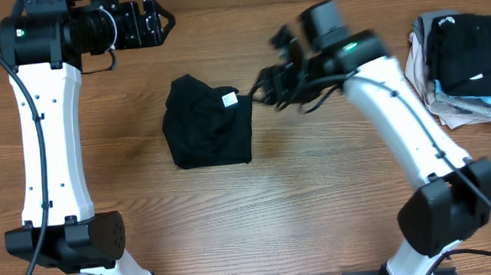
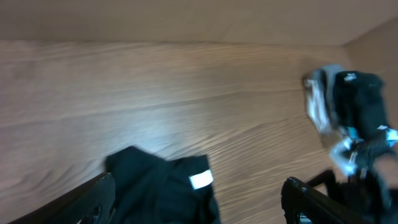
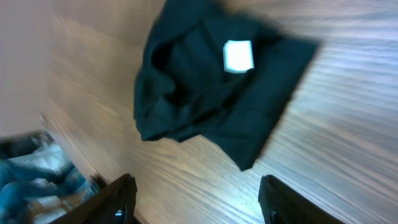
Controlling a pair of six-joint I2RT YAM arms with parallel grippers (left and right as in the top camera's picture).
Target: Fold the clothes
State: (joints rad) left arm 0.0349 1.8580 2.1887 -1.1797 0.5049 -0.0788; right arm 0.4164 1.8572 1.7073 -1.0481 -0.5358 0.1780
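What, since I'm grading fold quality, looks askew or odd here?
The black garment is bunched rather than flat, with its white tag exposed on top. The clothes pile at far right is loosely heaped.

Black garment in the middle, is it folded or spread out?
Folded, roughly: the black garment lies bunched into a compact square, white label on top.

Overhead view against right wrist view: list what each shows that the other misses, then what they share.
Only overhead: the left gripper, well apart from the garment. Only right wrist: the right gripper seen plainly open, fingers wide apart with only bare wood between them; overhead it is a blur. Both: the crumpled black garment with its white tag on the wooden table, and the pile of clothes, blurred in the wrist view.
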